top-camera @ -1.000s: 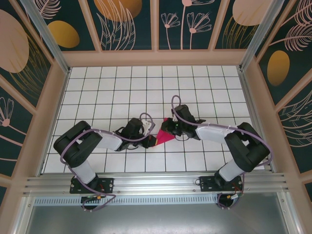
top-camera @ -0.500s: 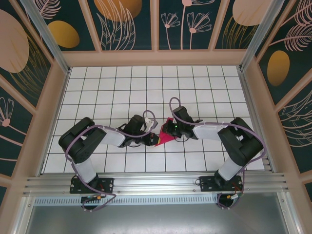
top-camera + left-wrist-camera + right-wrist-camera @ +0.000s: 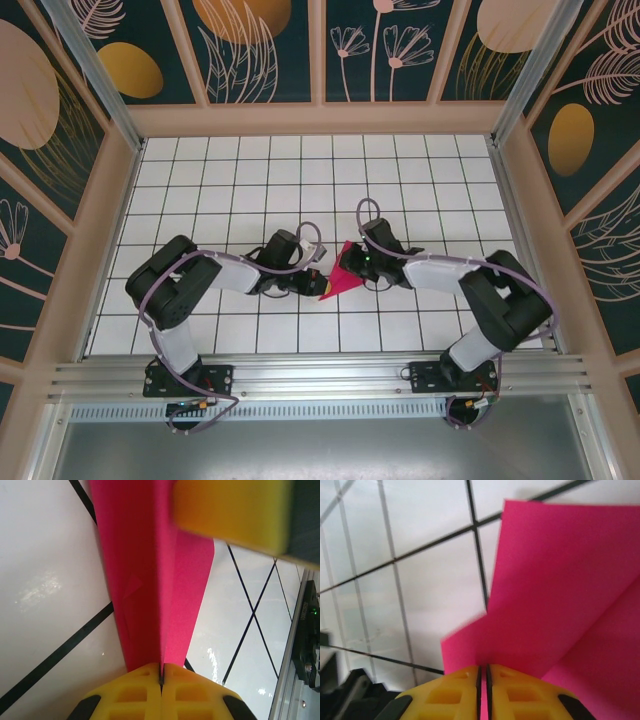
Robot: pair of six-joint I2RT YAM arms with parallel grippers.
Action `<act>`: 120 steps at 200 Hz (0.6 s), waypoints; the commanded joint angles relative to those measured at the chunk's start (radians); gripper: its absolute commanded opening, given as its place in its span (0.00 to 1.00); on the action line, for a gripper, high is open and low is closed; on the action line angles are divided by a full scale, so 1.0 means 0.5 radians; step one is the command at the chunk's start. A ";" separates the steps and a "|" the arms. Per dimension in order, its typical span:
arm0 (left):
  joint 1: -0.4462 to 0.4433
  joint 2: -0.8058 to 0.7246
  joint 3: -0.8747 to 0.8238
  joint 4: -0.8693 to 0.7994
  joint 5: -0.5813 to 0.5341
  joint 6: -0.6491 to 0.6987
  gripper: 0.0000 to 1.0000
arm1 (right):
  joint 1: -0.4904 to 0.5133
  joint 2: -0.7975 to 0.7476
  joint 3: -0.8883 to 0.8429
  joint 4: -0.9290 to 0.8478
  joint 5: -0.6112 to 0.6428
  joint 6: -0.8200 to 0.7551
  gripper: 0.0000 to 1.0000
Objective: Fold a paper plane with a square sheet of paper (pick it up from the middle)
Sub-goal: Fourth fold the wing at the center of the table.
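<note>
The square sheet of paper (image 3: 337,282) is magenta-red and creased into a pointed wedge, held just above the tiles mid-table between both grippers. My left gripper (image 3: 318,286) is shut on its lower left tip. In the left wrist view the folded paper (image 3: 150,580) runs away from the closed left gripper (image 3: 161,672), with a yellow finger of the other gripper (image 3: 230,510) at the top right. My right gripper (image 3: 352,266) presses on the paper's upper part. From the right wrist, the paper (image 3: 560,590) shows through the narrow slit of the right gripper (image 3: 483,672).
The white tiled floor (image 3: 250,190) is fenced by dark patterned walls (image 3: 110,210) at left, back and right. An aluminium rail (image 3: 320,375) crosses the near edge, carrying both arm bases. Purple cables loop over each wrist. The left arm's dark body (image 3: 345,700) sits at the right wrist view's lower left.
The left arm has stretched further to the right, carrying its gripper and the paper's tip slightly rightward. The right gripper shifted left, then back right. The left grip on the paper persists.
</note>
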 commanded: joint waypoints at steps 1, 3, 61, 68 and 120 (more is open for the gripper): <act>-0.057 0.167 0.029 -0.139 0.004 0.078 0.00 | -0.046 -0.166 -0.045 -0.059 0.054 0.026 0.16; -0.057 0.169 0.030 -0.143 0.009 0.079 0.00 | -0.046 -0.172 -0.045 -0.066 0.058 0.031 0.16; -0.056 0.251 0.145 -0.304 0.042 0.144 0.00 | -0.043 -0.144 -0.132 0.024 -0.027 0.073 0.16; -0.058 0.262 0.157 -0.323 0.069 0.151 0.00 | -0.040 -0.136 -0.129 0.034 -0.030 0.070 0.16; -0.055 0.322 0.227 -0.455 0.106 0.182 0.00 | -0.037 -0.049 -0.093 0.118 -0.127 0.061 0.16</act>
